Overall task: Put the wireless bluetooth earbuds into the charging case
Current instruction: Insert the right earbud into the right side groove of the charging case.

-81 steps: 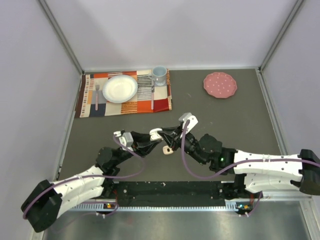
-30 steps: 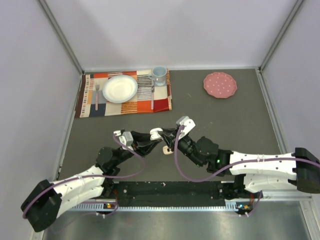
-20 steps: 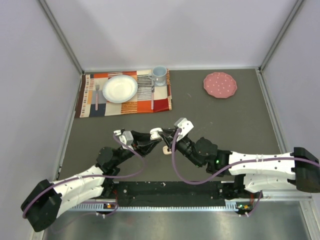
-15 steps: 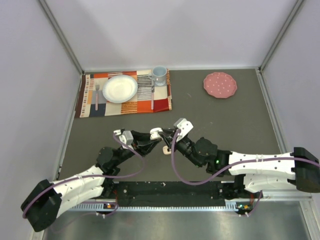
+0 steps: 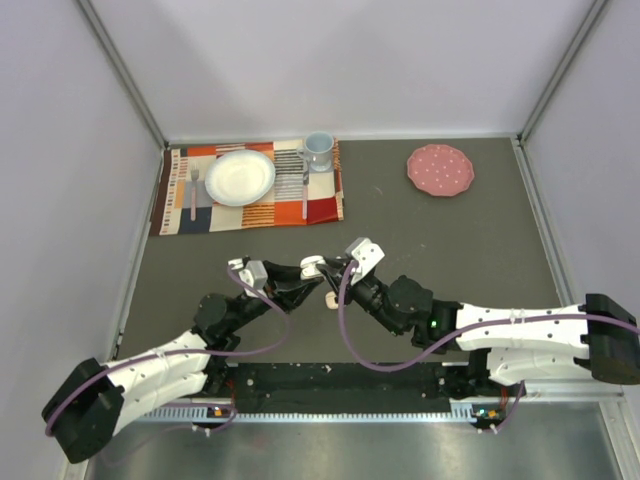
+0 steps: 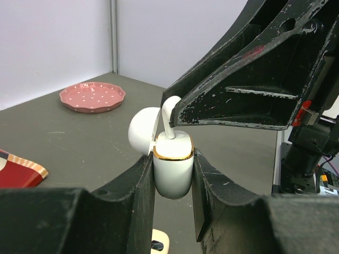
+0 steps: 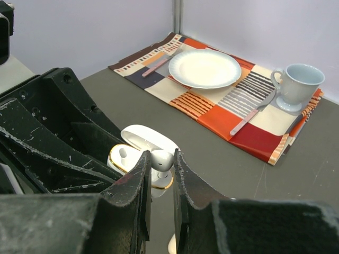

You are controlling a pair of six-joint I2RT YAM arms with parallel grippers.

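My left gripper [image 6: 172, 177] is shut on a white charging case [image 6: 172, 172] with a gold rim and holds it upright above the table, lid open. My right gripper [image 7: 161, 165] is shut on a white earbud [image 7: 162, 158], whose stem points down into the case's near slot. The earbud's stem also shows in the left wrist view [image 6: 168, 116]. The far slot of the case [image 7: 159, 182] is empty. In the top view both grippers meet at the case [image 5: 312, 266] at the table's middle.
A small cream item [image 5: 330, 299] lies on the table just below the grippers. A striped placemat [image 5: 250, 212] at the back left bears a white plate [image 5: 240, 177], a mug [image 5: 318, 150] and cutlery. A pink dotted plate [image 5: 440, 169] is at the back right.
My right gripper has moved down a little with the earbud over the open case. The left gripper and the case have stayed put.
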